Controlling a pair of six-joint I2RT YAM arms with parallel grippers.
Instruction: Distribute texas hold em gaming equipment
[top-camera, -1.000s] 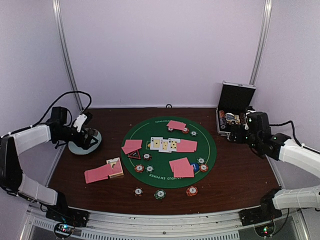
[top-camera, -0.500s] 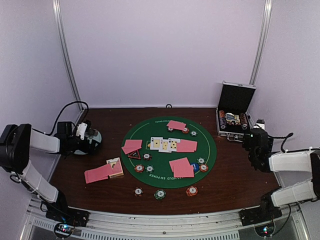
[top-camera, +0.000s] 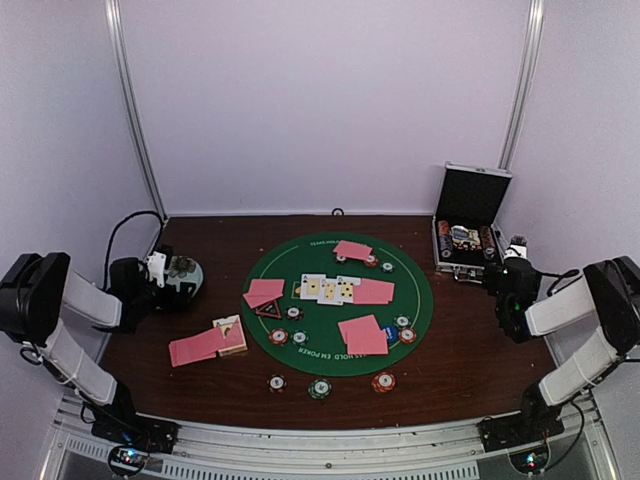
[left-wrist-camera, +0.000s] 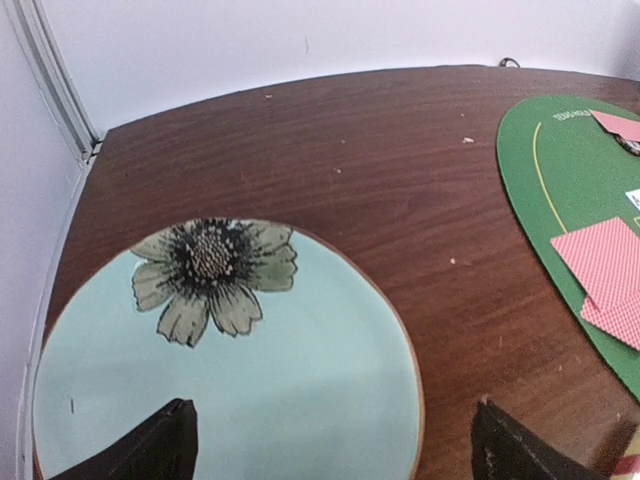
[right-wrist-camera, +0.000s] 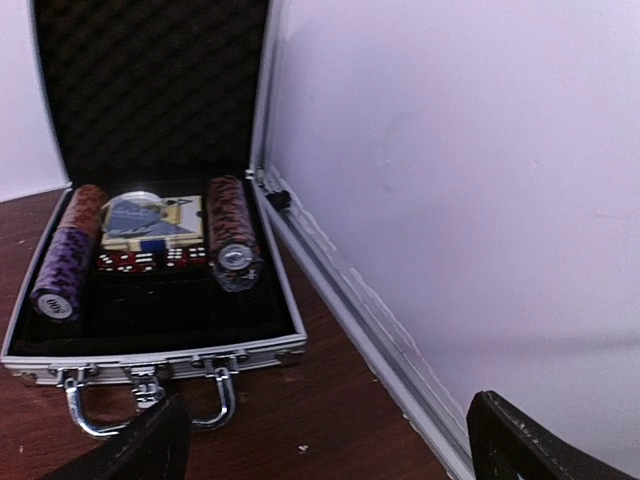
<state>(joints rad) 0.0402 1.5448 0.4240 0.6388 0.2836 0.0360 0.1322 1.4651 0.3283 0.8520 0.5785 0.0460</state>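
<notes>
Pink-backed cards lie in pairs on the green mat (top-camera: 335, 262): far (top-camera: 353, 249), left (top-camera: 265, 292), right (top-camera: 374, 291), near (top-camera: 364, 335). More lie off the mat (top-camera: 195, 347). Face-up cards (top-camera: 328, 288) are in the middle. The black triangular marker (top-camera: 268, 310) and a blue button (top-camera: 390, 333) are on the mat. Chips lie on the mat (top-camera: 279, 336) and in front of it (top-camera: 319, 388). My left gripper (top-camera: 165, 280) (left-wrist-camera: 335, 455) is open and empty, low over the dish. My right gripper (top-camera: 497, 268) (right-wrist-camera: 330, 450) is open and empty, just in front of the case.
The pale blue flowered dish (left-wrist-camera: 330, 380) sits at the far left (top-camera: 190, 270). The open metal case (right-wrist-camera: 150, 350) at the far right (top-camera: 467, 225) holds two chip rolls (right-wrist-camera: 232, 235) and a card deck (right-wrist-camera: 150, 222). A small card box (top-camera: 231, 335) lies by the left cards. The wall rail (right-wrist-camera: 380, 340) runs close on the right.
Both arms have drawn back and lowered toward the table's sides. The left gripper lowered and stayed over the dish; the right backed away from the case. Table items are unmoved.
</notes>
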